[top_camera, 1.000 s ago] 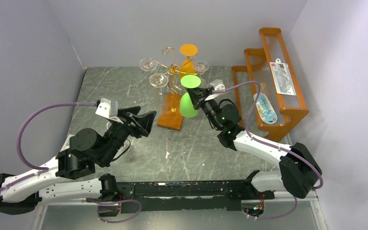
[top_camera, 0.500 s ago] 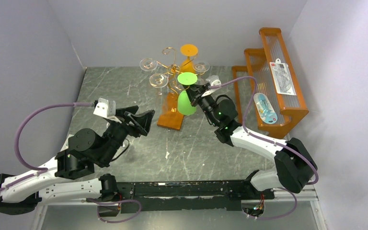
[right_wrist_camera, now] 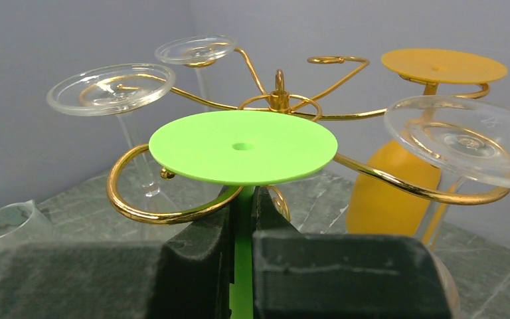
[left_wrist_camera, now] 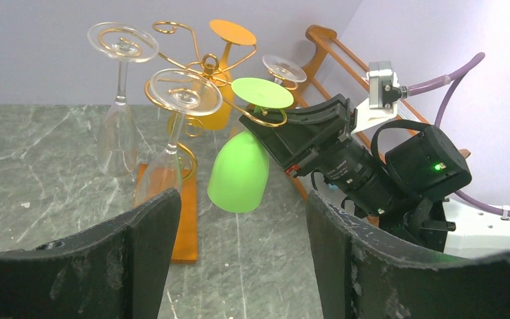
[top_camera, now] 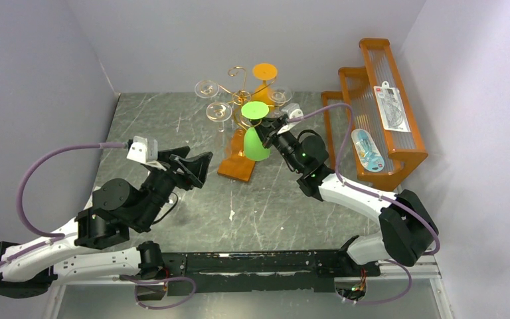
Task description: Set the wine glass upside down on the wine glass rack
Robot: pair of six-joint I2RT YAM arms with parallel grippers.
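A green wine glass (top_camera: pixel 255 138) hangs upside down, foot up, in my right gripper (top_camera: pixel 270 134), which is shut on its stem (right_wrist_camera: pixel 242 266). Its green foot (right_wrist_camera: pixel 243 146) lies just above a curled arm (right_wrist_camera: pixel 139 212) of the copper-gold wine glass rack (top_camera: pixel 239 90), with the stem at the mouth of the scroll. The rack stands on an orange-brown wooden base (top_camera: pixel 237 166). Three clear glasses and an orange glass (top_camera: pixel 263 74) hang on it. The left wrist view shows the green glass (left_wrist_camera: pixel 240 169) tilted under the rack arm. My left gripper (top_camera: pixel 196 166) is open and empty, left of the base.
A larger orange stepped wooden shelf (top_camera: pixel 378 113) with packaged items stands at the right rear. Grey walls close in the marble table (top_camera: pixel 272 212) on three sides. A small clear cup (right_wrist_camera: pixel 6 226) shows low at the left of the right wrist view.
My right gripper has carried the green glass left and back, toward the rack, bringing its foot over the scroll arm. The left arm has barely shifted.
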